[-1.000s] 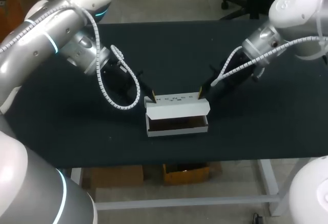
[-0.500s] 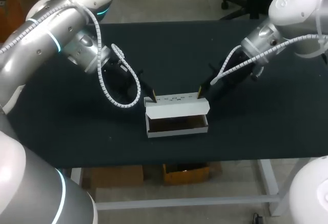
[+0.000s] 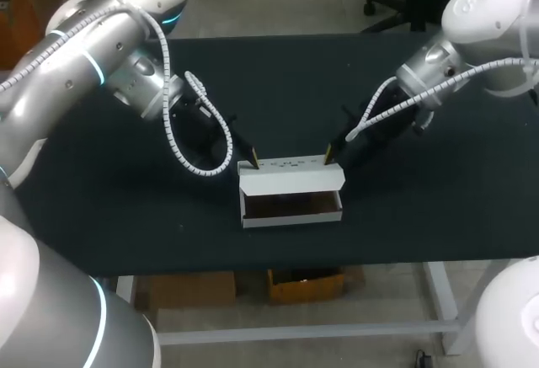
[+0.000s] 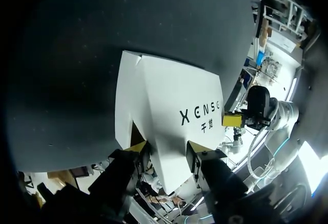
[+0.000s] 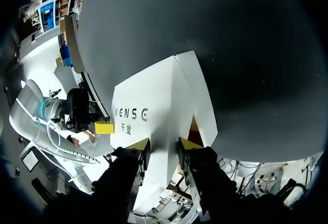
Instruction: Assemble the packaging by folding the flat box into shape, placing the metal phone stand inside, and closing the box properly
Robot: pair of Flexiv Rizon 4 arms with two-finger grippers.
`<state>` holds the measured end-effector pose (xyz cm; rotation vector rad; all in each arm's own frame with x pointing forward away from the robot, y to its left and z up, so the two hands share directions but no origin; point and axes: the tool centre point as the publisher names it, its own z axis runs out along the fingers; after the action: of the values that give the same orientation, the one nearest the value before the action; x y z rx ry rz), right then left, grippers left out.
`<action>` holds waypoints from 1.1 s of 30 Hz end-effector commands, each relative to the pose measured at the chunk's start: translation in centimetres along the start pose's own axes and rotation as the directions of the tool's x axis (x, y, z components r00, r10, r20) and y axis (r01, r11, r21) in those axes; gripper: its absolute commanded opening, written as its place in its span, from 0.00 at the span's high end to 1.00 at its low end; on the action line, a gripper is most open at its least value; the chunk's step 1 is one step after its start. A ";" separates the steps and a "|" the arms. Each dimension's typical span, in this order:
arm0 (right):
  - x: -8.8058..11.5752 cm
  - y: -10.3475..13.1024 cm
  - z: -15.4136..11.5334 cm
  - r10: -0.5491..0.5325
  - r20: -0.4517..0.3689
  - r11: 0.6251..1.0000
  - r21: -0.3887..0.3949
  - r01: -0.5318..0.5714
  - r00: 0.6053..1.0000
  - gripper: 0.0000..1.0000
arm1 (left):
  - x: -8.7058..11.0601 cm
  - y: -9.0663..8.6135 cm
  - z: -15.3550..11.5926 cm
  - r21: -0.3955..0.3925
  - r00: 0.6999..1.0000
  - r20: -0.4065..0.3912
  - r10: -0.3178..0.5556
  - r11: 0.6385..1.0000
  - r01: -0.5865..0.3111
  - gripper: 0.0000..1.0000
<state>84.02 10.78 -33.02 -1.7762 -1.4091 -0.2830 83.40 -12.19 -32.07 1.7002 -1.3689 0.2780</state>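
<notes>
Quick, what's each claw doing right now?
Left gripper: closed on the white box, at one end.
Right gripper: closed on the white box, at the other end.

The box (image 3: 290, 193) is white outside, with dark lettering on its raised lid, and brown inside. The table (image 3: 438, 216) is black. The left gripper (image 4: 170, 149) and right gripper (image 5: 163, 144) have yellow tips on black fingers.

1. My box (image 3: 290, 181) looks like smooth, matt white card, with raw brown card inside.
2. The surface (image 3: 278, 82) reads as matt black, faintly speckled, cloth-like.
3. The left pincer (image 4: 169, 149) and right pincer (image 5: 163, 143) have matt yellow tips on dull black plastic.
4. The left arm (image 3: 84, 56) and right arm (image 3: 488, 14) have glossy shells; the cable sleeves (image 3: 168, 124) are ribbed plastic.
</notes>
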 end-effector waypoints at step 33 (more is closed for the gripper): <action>1.4 -0.4 0.3 0.012 -0.020 1.000 0.025 -0.011 1.000 0.65 | 1.8 -0.5 0.4 -0.118 0.999 -0.006 -0.033 0.993 0.032 0.54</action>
<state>83.76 11.21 -32.04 -1.7621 -1.3807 -0.2823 83.50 -12.82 -31.24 1.6797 -1.3253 0.2408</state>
